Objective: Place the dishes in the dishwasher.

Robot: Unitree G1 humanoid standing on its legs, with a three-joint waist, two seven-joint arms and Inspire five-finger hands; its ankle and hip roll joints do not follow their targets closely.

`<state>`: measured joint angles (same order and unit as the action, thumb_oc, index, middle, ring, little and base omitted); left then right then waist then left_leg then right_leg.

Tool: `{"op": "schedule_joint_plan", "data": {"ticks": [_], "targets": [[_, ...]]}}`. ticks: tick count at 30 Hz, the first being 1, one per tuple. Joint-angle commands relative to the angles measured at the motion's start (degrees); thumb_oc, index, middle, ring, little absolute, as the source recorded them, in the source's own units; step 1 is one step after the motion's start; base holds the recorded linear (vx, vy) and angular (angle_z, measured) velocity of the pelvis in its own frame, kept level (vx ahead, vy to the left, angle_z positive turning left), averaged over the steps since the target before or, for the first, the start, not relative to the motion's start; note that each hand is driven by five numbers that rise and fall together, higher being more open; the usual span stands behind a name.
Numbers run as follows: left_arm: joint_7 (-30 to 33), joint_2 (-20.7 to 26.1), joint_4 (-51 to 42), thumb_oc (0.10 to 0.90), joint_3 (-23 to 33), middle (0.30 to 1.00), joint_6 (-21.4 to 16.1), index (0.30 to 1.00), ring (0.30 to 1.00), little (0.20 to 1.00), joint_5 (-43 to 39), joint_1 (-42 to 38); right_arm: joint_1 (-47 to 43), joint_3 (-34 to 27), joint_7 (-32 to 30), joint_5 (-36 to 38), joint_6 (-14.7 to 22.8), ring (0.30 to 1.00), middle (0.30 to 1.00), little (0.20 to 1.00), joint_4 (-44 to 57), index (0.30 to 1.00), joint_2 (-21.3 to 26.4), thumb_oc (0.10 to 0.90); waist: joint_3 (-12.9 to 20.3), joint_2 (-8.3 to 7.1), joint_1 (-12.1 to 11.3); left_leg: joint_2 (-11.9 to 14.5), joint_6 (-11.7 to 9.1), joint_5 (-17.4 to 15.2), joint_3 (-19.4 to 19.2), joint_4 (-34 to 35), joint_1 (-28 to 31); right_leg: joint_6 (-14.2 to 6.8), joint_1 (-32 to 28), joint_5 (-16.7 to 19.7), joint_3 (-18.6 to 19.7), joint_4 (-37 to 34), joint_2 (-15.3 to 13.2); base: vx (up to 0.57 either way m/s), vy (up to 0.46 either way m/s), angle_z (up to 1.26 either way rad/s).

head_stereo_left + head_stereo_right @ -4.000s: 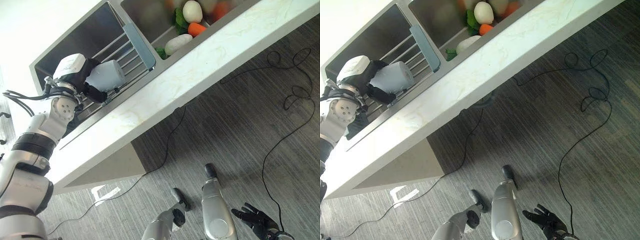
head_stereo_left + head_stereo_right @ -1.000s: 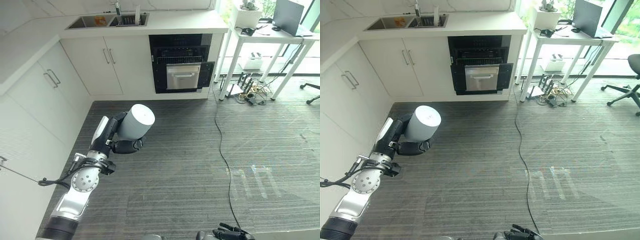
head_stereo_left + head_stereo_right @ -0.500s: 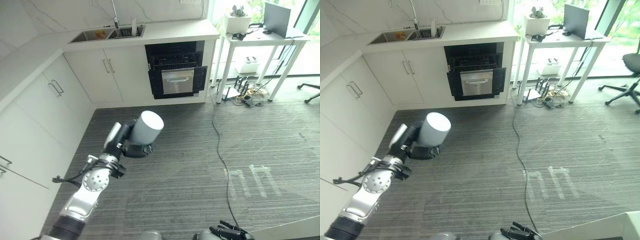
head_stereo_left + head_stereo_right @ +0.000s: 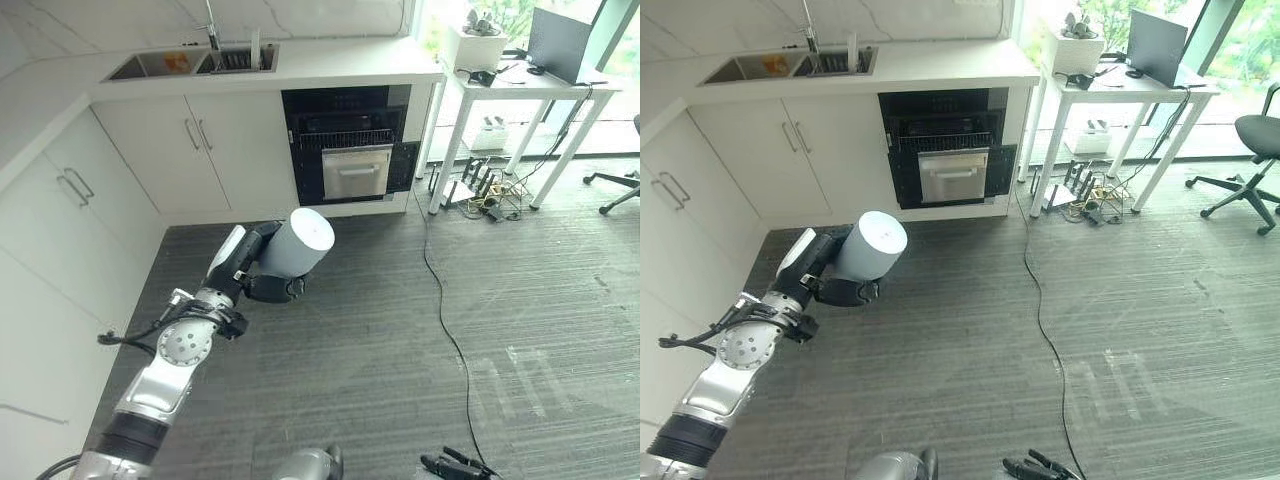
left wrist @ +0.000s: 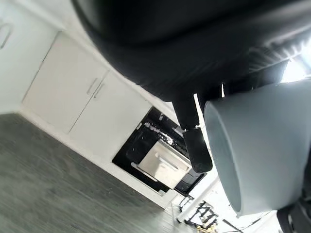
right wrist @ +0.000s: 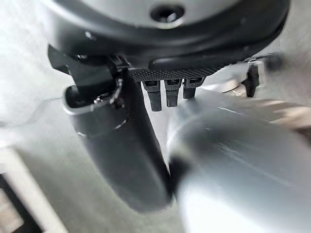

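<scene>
The left hand (image 4: 262, 268) curls around a white cup (image 4: 297, 243), holding it upside down and tilted above the grey floor (image 4: 400, 330). Beyond the hand stands an open dishwasher (image 4: 347, 153) under the counter (image 4: 330, 63), well apart from it.

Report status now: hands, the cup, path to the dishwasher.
Left robot hand shut on white cup, held above the floor. Right robot hand low, open, idle. Dishwasher open across the room; black cable off to the right.
</scene>
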<state>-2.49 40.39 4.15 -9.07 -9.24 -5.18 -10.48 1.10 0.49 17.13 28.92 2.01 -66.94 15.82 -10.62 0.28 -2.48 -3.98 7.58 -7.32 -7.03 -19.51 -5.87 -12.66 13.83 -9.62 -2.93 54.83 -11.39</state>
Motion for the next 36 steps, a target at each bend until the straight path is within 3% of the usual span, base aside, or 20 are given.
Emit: {"op": "schedule_joint_plan", "data": {"ticks": [1, 4, 6, 7, 10, 14, 15, 16, 17, 18, 20, 22, 23, 24, 25, 26, 30, 36], "targets": [[3.1, 0.1, -5.8, 0.400, 2.9, 0.300, -6.7, 0.300, 0.300, 0.300, 1.2, -6.2, -2.3, 3.1, 2.2, 2.8, 1.9, 0.900, 0.900, 0.900, 2.9, 0.900, 1.2, 0.800, 0.4, 3.95, 3.0, 0.3, -2.4, -5.8, 3.6, 2.3, 0.1, 4.0, -7.0, 4.9, -8.3, -21.2, 9.8, 0.23, -0.095, -0.19], [3.6, -0.2, -6.7, 0.400, 2.7, 0.300, -5.5, 0.300, 0.300, 0.300, 2.4, -6.7, -2.3, 3.7, 2.2, 4.4, 1.4, 0.900, 0.900, 0.900, 5.0, 0.900, 1.6, 0.800, -0.5, 3.29, 4.5, 0.2, -3.2, -7.8, 4.7, 2.3, 2.7, 4.1, -6.0, 6.8, -8.4, -36.2, 7.5, 0.31, -0.202, 0.08], [4.5, -0.3, -6.3, 0.400, 1.4, 0.300, -5.0, 0.300, 0.300, 0.300, 2.7, -8.0, -2.3, 2.9, 3.1, 4.6, 2.2, 0.900, 0.900, 0.900, 3.9, 0.900, 1.9, 0.800, -0.7, 1.09, 5.9, -1.7, -3.5, -10.5, 5.7, 2.3, 5.0, 1.7, 2.1, 7.1, -2.9, -37.6, 2.7, 0.49, -0.334, 0.16], [4.7, -0.1, -6.0, 0.400, 1.0, 0.300, -5.3, 0.300, 0.300, 0.300, 2.7, -8.2, -2.4, 2.5, 3.3, 4.6, 2.2, 0.900, 0.900, 0.900, 3.2, 0.900, 1.9, 0.800, -0.5, 0.84, 6.1, -1.8, -3.5, -11.5, 5.9, 2.3, 5.8, 1.0, 4.1, 7.6, -1.7, -37.6, 1.9, 0.55, -0.339, 0.30], [4.6, 0.3, -4.8, 0.400, 1.7, 0.300, -6.6, 0.300, 0.300, 0.300, 2.5, -7.5, -2.2, 1.9, 3.1, 4.6, 1.3, 0.900, 0.900, 0.900, 2.8, 0.900, 1.9, 0.800, 0.4, 0.58, 6.3, -1.3, -4.0, -13.2, 6.3, 2.3, 7.6, 1.4, 3.1, 7.7, -0.8, -37.6, 2.4, 0.47, -0.305, 0.22], [6.7, -1.1, -6.1, 0.400, 2.1, 0.300, -6.2, 0.300, 0.300, 0.300, 2.7, -5.4, -2.8, 3.0, 2.9, 3.6, 1.6, 0.900, 0.900, 0.900, 1.8, 0.900, 2.6, 0.800, 2.0, 0.58, 6.2, 1.3, -6.5, -13.7, 6.2, 2.3, 12.7, 4.0, -0.1, 5.4, -1.7, -37.6, 4.4, 0.44, -0.286, 0.28], [7.1, -1.7, -6.9, 0.400, 2.2, 0.300, -5.8, 0.300, 0.300, 0.300, 3.2, -4.7, -3.0, 3.4, 2.8, 3.2, 1.6, 0.900, 0.900, 0.900, 1.7, 0.900, 3.1, 0.800, 2.2, 0.63, 5.8, 2.4, -8.0, -9.7, 5.4, 2.3, 14.1, 4.8, -1.4, 4.4, -2.1, -37.6, 5.0, 0.43, -0.298, 0.33], [7.2, -2.1, -7.8, 0.400, 2.4, 0.300, -5.2, 0.300, 0.300, 0.300, 3.3, -4.3, -3.1, 3.8, 2.9, 3.1, 2.3, 0.900, 0.900, 0.900, 1.2, 0.900, 3.6, 0.800, 2.1, 0.22, 5.1, 3.1, -9.2, -3.5, 4.5, 2.3, 14.7, 5.8, -3.0, 3.2, -2.1, -37.6, 5.2, 0.40, -0.350, 0.09], [7.1, -2.7, -9.0, 0.400, 2.8, 0.300, -4.4, 0.300, 0.300, 0.300, 3.5, -4.1, -3.4, 4.1, 3.2, 3.0, 3.0, 0.900, 0.900, 0.900, 0.8, 0.900, 4.1, 0.800, 1.2, -0.42, 4.5, 4.1, -9.9, 0.2, 3.2, -8.1, 10.6, 7.1, -5.1, 2.1, -2.1, -37.6, 5.6, 0.35, -0.379, -0.17], [6.6, -2.7, -9.8, 0.400, 3.2, 0.300, -3.7, 0.300, 0.300, 0.300, 3.1, -4.2, -3.5, 4.1, 3.1, 2.7, 3.4, 0.900, 0.900, 0.900, 0.7, 0.900, 4.4, 0.800, 0.6, -0.84, 4.0, 4.9, -10.0, 2.0, 2.2, -16.1, 5.6, 8.3, -6.7, 1.3, -2.6, -37.6, 5.6, 0.24, -0.308, -0.25], [5.7, -2.5, -10.0, 0.400, 3.6, 0.300, -2.9, 0.300, 0.300, 0.300, 2.1, -5.0, -3.5, 3.8, 2.8, 2.5, 3.7, 0.900, 0.900, 0.900, 0.9, 0.900, 5.0, 0.800, -0.3, -0.72, 3.3, 4.4, -9.4, 2.0, 1.7, -20.7, -1.2, 9.2, -8.5, 0.1, -3.8, -37.6, 5.9, 0.18, -0.181, -0.06], [5.1, -2.2, -9.7, 0.400, 4.3, 0.300, -2.3, 0.300, 0.300, 0.300, 1.0, -5.5, -4.0, 3.4, 2.8, 2.0, 3.3, 0.900, 0.900, 0.900, 0.8, 0.900, 5.1, 0.800, -0.7, -0.34, 2.7, 2.3, -7.9, -0.6, 0.7, -14.9, -2.7, 9.0, -9.4, -0.9, -4.1, -37.6, 6.2, 0.23, -0.035, -0.19], [5.2, -1.9, -8.9, 0.400, 4.4, 0.300, -3.0, 0.300, 0.300, 0.300, 0.3, -5.5, -4.3, 3.2, 2.7, 1.6, 2.8, 0.900, 0.900, 0.900, 0.3, 0.900, 5.1, 0.800, -0.7, -0.09, 2.9, 3.0, -7.8, 0.1, -1.5, -7.4, -1.8, 8.8, -9.9, -1.8, -4.5, -37.6, 6.5, 0.21, 0.033, -0.23], [5.2, -1.8, -8.6, 0.400, 4.4, 0.300, -3.2, 0.300, 0.300, 0.300, -0.1, -5.7, -4.3, 3.1, 2.6, 1.6, 2.8, 0.900, 0.900, 0.900, 0.2, 0.900, 5.1, 0.800, -0.7, -0.08, 2.9, 3.0, -7.9, 0.5, -1.8, -5.1, -1.6, 8.8, -10.1, -2.1, -4.5, -37.6, 6.5, 0.21, 0.062, -0.16], [5.2, -1.6, -8.2, 0.400, 4.3, 0.300, -3.7, 0.300, 0.300, 0.300, -0.8, -6.0, -4.3, 3.1, 2.4, 1.8, 2.5, 0.900, 0.900, 0.900, -0.1, 0.900, 5.0, 0.800, -0.8, 0.22, 2.6, 2.7, -8.4, 2.0, -1.5, 0.8, -1.6, 8.6, -10.6, -2.7, -4.4, -37.6, 6.8, 0.13, 0.092, -0.20], [5.4, -1.7, -8.2, 0.400, 4.3, 0.300, -4.0, 0.300, 0.300, 0.300, -0.7, -5.9, -4.3, 3.2, 2.3, 1.8, 2.5, 0.900, 0.900, 0.900, -0.2, 0.900, 4.9, 0.800, -1.0, 0.94, 2.4, 3.1, -9.1, 2.3, -0.1, 2.3, -3.3, 8.4, -11.2, -3.4, -4.2, -37.6, 7.6, 0.11, 0.082, -0.12], [5.8, -3.2, -8.3, 0.400, 4.4, 0.300, -5.3, 0.300, 0.300, 0.300, 0.6, -4.9, -4.1, 3.6, 1.7, 3.0, 2.5, 0.900, 0.900, 0.900, -0.1, 0.900, 4.1, 0.800, -0.3, 2.23, 2.3, 4.2, -9.5, -0.1, 1.8, 2.3, -6.0, 8.0, -11.9, -4.8, -4.6, -37.6, 8.1, 0.09, 0.123, -0.17], [5.8, -4.3, -8.5, 0.400, 4.9, 0.300, -5.8, 0.300, 0.300, 0.300, 1.5, -3.6, -2.1, 3.5, 0.7, 2.1, 2.6, 0.900, 0.900, 0.900, 0.1, 0.900, 3.0, 0.800, 1.6, 3.61, 3.5, 5.8, -9.8, -3.1, 1.7, 2.3, -3.5, 7.1, -11.6, -5.0, -7.0, -37.6, 6.5, 0.09, 0.158, -0.12]]}}
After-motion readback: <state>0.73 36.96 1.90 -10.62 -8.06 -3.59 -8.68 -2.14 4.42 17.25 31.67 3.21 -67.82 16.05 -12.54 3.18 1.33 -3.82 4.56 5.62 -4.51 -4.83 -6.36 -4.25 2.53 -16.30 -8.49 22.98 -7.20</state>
